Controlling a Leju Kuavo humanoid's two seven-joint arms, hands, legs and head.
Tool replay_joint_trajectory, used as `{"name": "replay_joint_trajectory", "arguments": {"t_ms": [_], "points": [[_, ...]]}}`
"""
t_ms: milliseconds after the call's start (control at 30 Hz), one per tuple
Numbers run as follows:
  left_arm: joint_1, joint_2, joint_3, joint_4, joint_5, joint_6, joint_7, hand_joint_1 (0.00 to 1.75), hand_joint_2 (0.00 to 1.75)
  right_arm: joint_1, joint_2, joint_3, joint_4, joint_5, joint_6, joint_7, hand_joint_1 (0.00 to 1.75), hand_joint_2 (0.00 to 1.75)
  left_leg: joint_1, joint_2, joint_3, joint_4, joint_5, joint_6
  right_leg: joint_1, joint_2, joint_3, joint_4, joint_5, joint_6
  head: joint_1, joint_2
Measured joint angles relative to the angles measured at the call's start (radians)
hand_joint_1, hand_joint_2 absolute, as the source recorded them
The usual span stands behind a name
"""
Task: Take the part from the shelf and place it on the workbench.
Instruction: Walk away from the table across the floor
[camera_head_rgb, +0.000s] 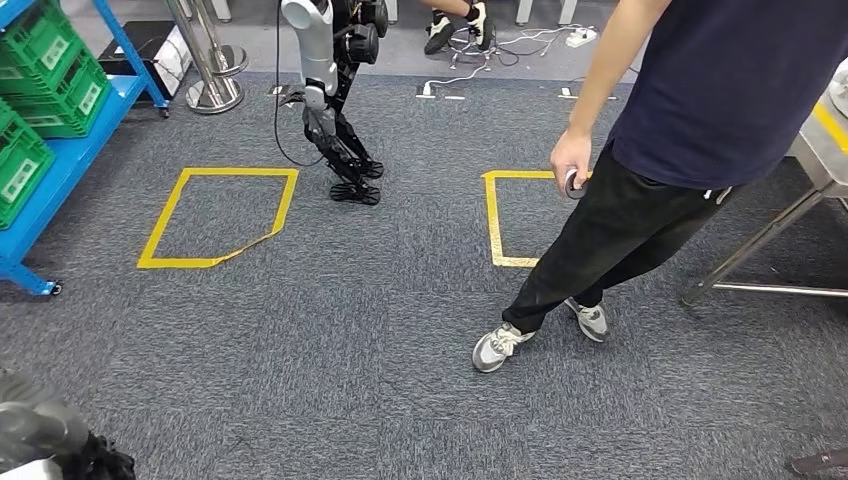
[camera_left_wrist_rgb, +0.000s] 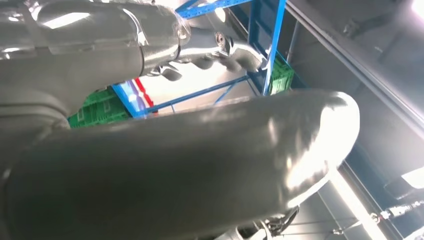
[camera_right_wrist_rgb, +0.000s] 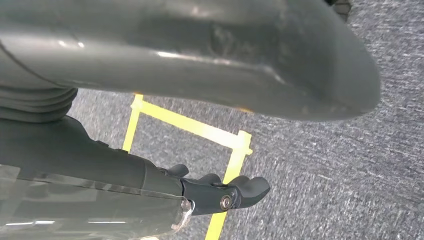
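left hand (camera_left_wrist_rgb: 190, 150) fingers (camera_left_wrist_rgb: 235, 52) curled, nothing visible inside; right hand (camera_right_wrist_rgb: 200, 100) fingers (camera_right_wrist_rgb: 235, 190) curled, empty.

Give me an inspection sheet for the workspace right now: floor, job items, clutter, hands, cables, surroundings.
Surface: grey carpet with two yellow tape outlines.
Job's things: blue shelf at the left holding green crates; a steel workbench at the right edge; the part itself nothing seen.
Clutter: chrome stand base near the shelf.
Hands: left hand and right hand have curled fingers with nothing in them.
Cables: white power strips and cords on the far floor; a black cable hangs by another robot.
Surroundings: another humanoid robot stands ahead; a person stands at the right holding a small dark object.
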Motion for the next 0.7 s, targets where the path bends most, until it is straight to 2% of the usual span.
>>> {"name": "replay_joint_trajectory", "arguments": {"t_ms": [33,100,133,167,200,233,267,300,333,367,400,433,500,567,633,667,700], "points": [[0.001,0.000,0.000,0.000,0.002,0.000,0.000,0.00,0.00,-0.004,-0.001,0.000,0.000,0.000,0.001,0.002,0.00,0.00,0.000,-0.004,-0.003,0.004,-0.001,-0.006,0.002,0.005,0.032,-0.073,0.031,-0.010,0.002,0.000],[-0.002,0.000,-0.001,-0.001,0.004,0.000,0.001,0.00,0.00,-0.009,-0.002,0.000,-0.001,-0.001,0.004,0.005,0.00,0.00,0.004,0.041,-0.048,0.091,-0.059,-0.028,0.004,0.000,0.069,-0.167,0.066,-0.029,-0.006,0.000],[-0.003,0.001,-0.001,-0.001,0.004,0.000,0.002,0.00,0.00,-0.008,-0.001,0.000,-0.001,-0.001,0.004,0.005,0.00,0.00,0.009,0.073,-0.085,0.166,-0.101,-0.039,0.003,-0.020,0.070,-0.172,0.071,-0.035,-0.012,0.000],[-0.004,0.001,-0.001,-0.001,0.004,0.000,0.002,0.00,0.00,-0.004,-0.002,0.000,0.000,-0.001,0.004,0.005,0.00,0.00,0.015,0.093,-0.123,0.245,-0.143,-0.048,0.002,-0.032,0.069,-0.173,0.072,-0.036,-0.020,0.000],[-0.004,0.001,-0.001,-0.001,0.004,0.000,0.004,0.00,0.00,-0.002,-0.002,0.000,0.000,-0.001,0.004,0.005,0.00,0.00,0.021,0.092,-0.145,0.293,-0.158,-0.055,0.001,-0.042,0.067,-0.173,0.071,-0.035,-0.025,0.000],[-0.004,0.001,-0.001,-0.001,0.003,0.000,0.005,0.00,0.00,-0.001,-0.001,0.000,0.000,-0.001,0.004,0.005,0.00,0.00,0.026,0.092,-0.149,0.303,-0.153,-0.061,0.000,-0.053,0.067,-0.173,0.070,-0.032,-0.029,0.000],[-0.004,0.001,-0.001,-0.001,0.002,0.000,0.007,0.00,0.00,-0.001,0.000,0.000,0.000,-0.001,0.004,0.005,0.00,0.00,0.029,0.097,-0.131,0.270,-0.129,-0.065,-0.002,-0.062,0.067,-0.172,0.068,-0.029,-0.034,0.000],[-0.004,0.001,-0.001,-0.001,0.000,0.000,0.008,0.00,0.00,-0.002,0.001,0.000,0.000,-0.001,0.004,0.005,0.00,0.00,0.032,0.112,-0.094,0.204,-0.095,-0.069,-0.004,-0.070,0.070,-0.171,0.065,-0.024,-0.038,0.000],[-0.005,0.001,-0.001,-0.001,-0.001,0.000,0.009,0.00,0.00,-0.002,0.002,0.000,0.000,-0.001,0.004,0.005,0.00,0.00,0.032,0.143,-0.052,0.126,-0.066,-0.072,-0.004,-0.077,0.074,-0.169,0.061,-0.018,-0.042,0.000],[-0.006,0.001,-0.001,-0.001,-0.001,0.000,0.010,0.00,0.00,-0.003,0.002,0.000,0.000,-0.001,0.004,0.005,0.00,0.00,0.032,0.169,-0.017,0.063,-0.045,-0.069,-0.003,-0.083,0.078,-0.166,0.056,-0.011,-0.047,0.000],[-0.006,0.001,-0.001,-0.001,-0.001,0.000,0.010,0.00,0.00,-0.003,0.002,0.000,0.000,-0.001,0.004,0.005,0.00,0.00,0.030,0.190,0.005,0.024,-0.036,-0.063,-0.003,-0.090,0.082,-0.163,0.052,-0.004,-0.048,0.000],[-0.006,0.001,-0.001,-0.001,-0.002,0.000,0.010,0.00,0.00,-0.004,0.001,0.000,0.000,-0.001,0.004,0.005,0.00,0.00,0.028,0.197,0.012,0.009,-0.036,-0.054,-0.003,-0.097,0.086,-0.162,0.048,0.003,-0.047,0.000],[-0.007,0.001,-0.001,-0.001,-0.002,0.000,0.011,0.00,0.00,-0.005,0.001,0.000,-0.001,-0.001,0.004,0.004,0.00,0.00,0.023,0.171,0.010,0.009,-0.034,-0.036,-0.009,-0.112,0.092,-0.163,0.044,0.016,-0.042,0.000],[-0.008,0.001,-0.001,-0.002,-0.002,0.000,0.010,0.00,0.00,-0.004,0.003,0.000,-0.001,0.000,0.004,0.003,0.00,0.00,0.022,0.142,0.008,0.006,-0.026,-0.022,-0.014,-0.088,0.080,-0.131,0.014,0.027,-0.037,0.000],[-0.011,0.001,-0.001,-0.003,-0.002,0.000,0.010,0.00,0.00,-0.001,0.003,0.000,-0.001,0.000,0.004,0.003,0.00,0.00,0.020,0.112,0.005,0.005,-0.020,-0.013,-0.016,-0.044,0.024,-0.005,-0.057,0.031,-0.025,0.000],[-0.012,0.001,-0.001,-0.003,-0.002,0.000,0.010,0.00,0.00,0.001,0.004,0.000,-0.001,0.000,0.004,0.003,0.00,0.00,0.018,0.097,0.003,0.005,-0.019,-0.010,-0.015,-0.034,-0.014,0.074,-0.090,0.030,-0.018,0.000],[-0.012,0.002,-0.001,-0.002,-0.002,0.000,0.010,0.00,0.00,0.003,0.004,0.000,-0.001,0.000,0.004,0.003,0.00,0.00,0.015,0.080,0.003,0.005,-0.017,-0.008,-0.013,-0.030,-0.047,0.138,-0.110,0.026,-0.011,0.000]]}}
